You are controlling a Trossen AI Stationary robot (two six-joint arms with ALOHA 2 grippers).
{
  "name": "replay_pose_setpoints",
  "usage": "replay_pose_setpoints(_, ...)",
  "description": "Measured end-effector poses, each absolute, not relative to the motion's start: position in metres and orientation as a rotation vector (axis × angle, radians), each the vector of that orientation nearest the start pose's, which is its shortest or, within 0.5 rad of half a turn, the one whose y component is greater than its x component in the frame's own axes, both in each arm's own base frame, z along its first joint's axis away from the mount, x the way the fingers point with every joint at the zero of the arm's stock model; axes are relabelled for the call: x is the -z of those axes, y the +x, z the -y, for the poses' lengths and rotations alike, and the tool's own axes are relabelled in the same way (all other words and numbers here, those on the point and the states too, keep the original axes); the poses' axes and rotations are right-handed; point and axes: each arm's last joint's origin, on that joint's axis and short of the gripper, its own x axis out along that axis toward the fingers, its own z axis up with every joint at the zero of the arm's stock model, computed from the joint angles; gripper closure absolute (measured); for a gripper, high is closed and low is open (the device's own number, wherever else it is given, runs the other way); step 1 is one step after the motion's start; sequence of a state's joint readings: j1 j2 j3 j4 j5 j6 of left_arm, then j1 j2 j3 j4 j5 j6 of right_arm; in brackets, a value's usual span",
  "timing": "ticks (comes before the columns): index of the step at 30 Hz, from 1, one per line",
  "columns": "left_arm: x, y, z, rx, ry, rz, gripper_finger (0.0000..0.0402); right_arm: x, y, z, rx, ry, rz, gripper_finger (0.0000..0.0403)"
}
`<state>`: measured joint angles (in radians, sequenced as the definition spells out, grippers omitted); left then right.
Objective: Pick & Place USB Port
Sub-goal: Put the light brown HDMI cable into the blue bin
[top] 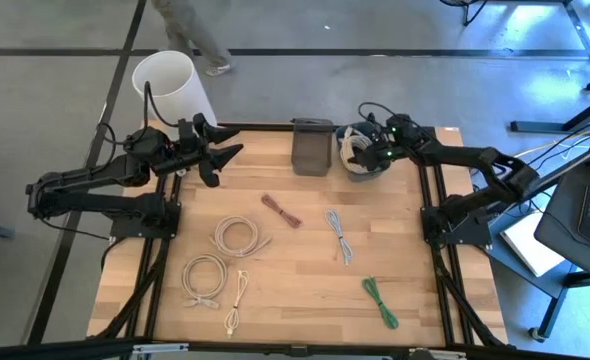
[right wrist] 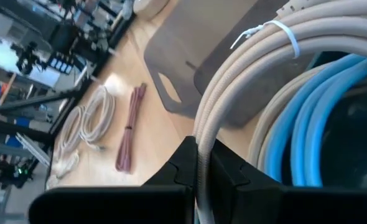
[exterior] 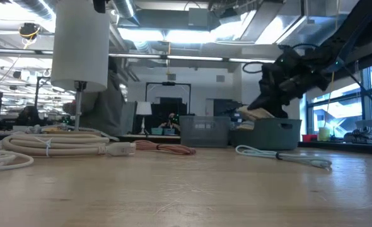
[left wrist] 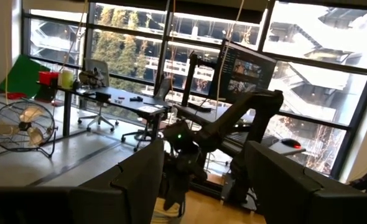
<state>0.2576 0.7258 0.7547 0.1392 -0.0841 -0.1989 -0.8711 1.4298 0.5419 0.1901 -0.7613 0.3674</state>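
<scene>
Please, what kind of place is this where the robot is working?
Probably a robotics lab or workshop in a large open office. The light wooden table stands on a grey concrete floor; beyond it are desks with dark computer monitors, a round metal floor fan and tall windows.

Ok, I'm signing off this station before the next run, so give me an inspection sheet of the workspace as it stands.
Surface: wooden table, black frame rails along both sides.
Job's things: round dark bin at the far edge holding beige and blue coils; grey basket beside it.
Clutter: nothing seen beyond the cables.
Grippers: right tool shut on a beige cable over the round bin; left tool open, raised at the far left, holding nothing.
Cables: two beige coils, a small beige bundle, a red-brown bundle, a light grey bundle and a green bundle lie loose.
Surroundings: white cylinder behind the table; a person's legs beyond.
</scene>
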Motion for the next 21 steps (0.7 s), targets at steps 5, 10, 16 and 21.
replay_pose_setpoints(5, -0.362, 0.155, -0.043, -0.321, -0.19, 0.203, 0.0181, -0.154, 0.18, 0.183, 0.181, 0.795, -0.446, 0.038)
replay_pose_setpoints(10, -0.362, 0.155, -0.043, -0.32, -0.2, 0.204, 0.0181, -0.16, 0.182, 0.186, 0.194, 0.735, -0.399, 0.0292)
replay_pose_setpoints(16, -0.362, 0.155, -0.043, -0.312, -0.208, 0.205, 0.0181, -0.165, 0.184, 0.191, 0.257, 0.683, -0.394, 0.0177)
replay_pose_setpoints(21, -0.362, 0.155, -0.043, -0.311, -0.208, 0.205, 0.0181, -0.187, 0.193, 0.2, 0.201, 0.659, -0.341, 0.0148)
